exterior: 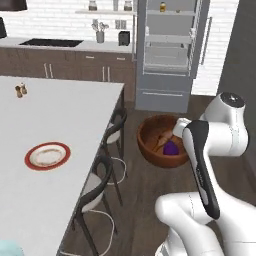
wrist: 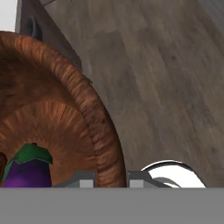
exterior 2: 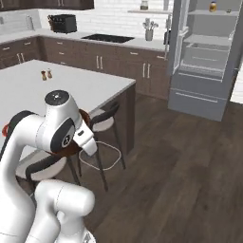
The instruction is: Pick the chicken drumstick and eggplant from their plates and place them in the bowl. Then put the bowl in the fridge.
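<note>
A rendered home kitchen: a large white island counter point(exterior: 65, 115) with dark bar stools point(exterior: 100, 187) tucked along its edge stands on a dark wood plank floor point(exterior 2: 190, 171). Along the back wall, white brick tile point(exterior: 50, 17) sits above dark brown cabinets point(exterior 2: 109, 64) with a pale worktop, a black cooktop point(exterior 2: 108, 38), a jar of utensils point(exterior: 100, 31) and a black toaster point(exterior 2: 64, 23). Beside them a tall grey fridge point(exterior: 167, 55) stands open, showing pale shelves and drawers, and a red-rimmed plate point(exterior: 48, 155) and small shakers point(exterior: 20, 90) rest on the island.
</note>
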